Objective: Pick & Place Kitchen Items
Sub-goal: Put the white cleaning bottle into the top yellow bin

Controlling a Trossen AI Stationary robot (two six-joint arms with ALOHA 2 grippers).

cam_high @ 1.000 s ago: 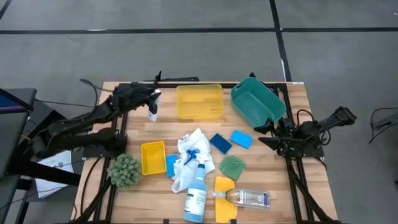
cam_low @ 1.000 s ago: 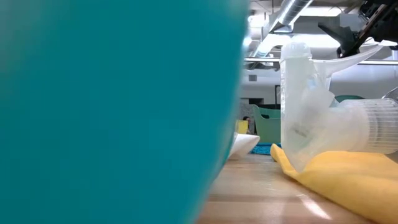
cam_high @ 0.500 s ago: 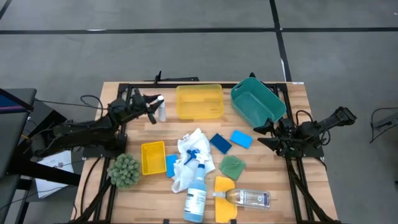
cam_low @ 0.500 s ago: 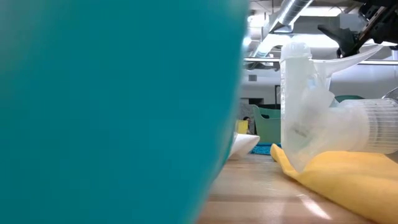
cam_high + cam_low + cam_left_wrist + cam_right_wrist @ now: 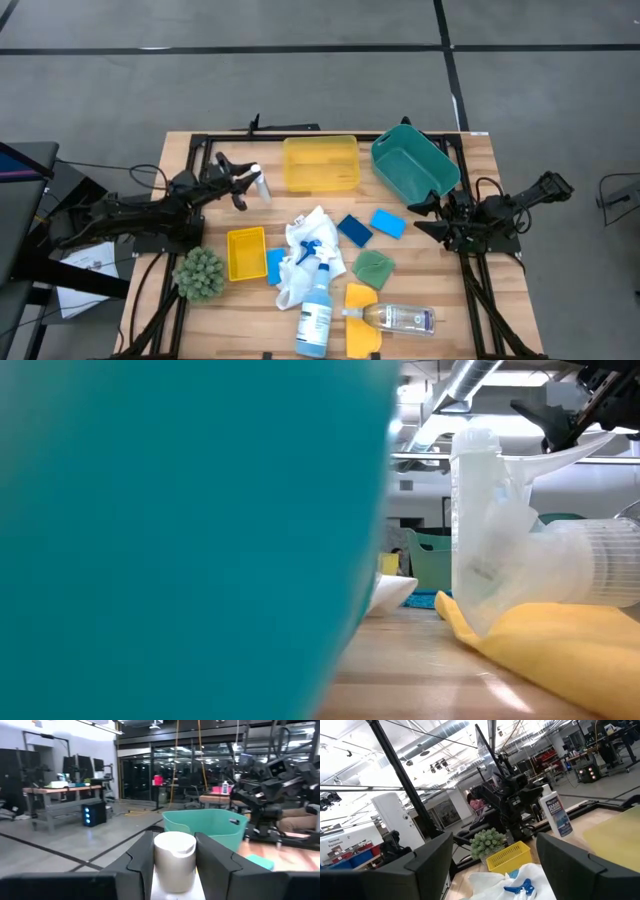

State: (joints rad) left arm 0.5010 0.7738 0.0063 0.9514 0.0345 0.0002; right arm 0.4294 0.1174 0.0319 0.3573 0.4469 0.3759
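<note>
Wooden surface (image 5: 470,330) far-left: white bottle (image 5: 259,181) upright between left fingers (image 5: 212,862), clamped; right fingers (image 5: 572,862) released, well apart.

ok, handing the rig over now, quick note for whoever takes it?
Left gripper: shut on the white bottle, just left of the big yellow tray, near the table's far edge.
Right gripper: open, holding nothing, parked at the right edge beside the teal bin.
Mid-table, loose: white cloth, spray bottle, three blue sponges, green cloth, clear bottle on a yellow cloth.
Done: nothing visibly in the tray or bin.
Left: place the white bottle, then all the rest.
</note>
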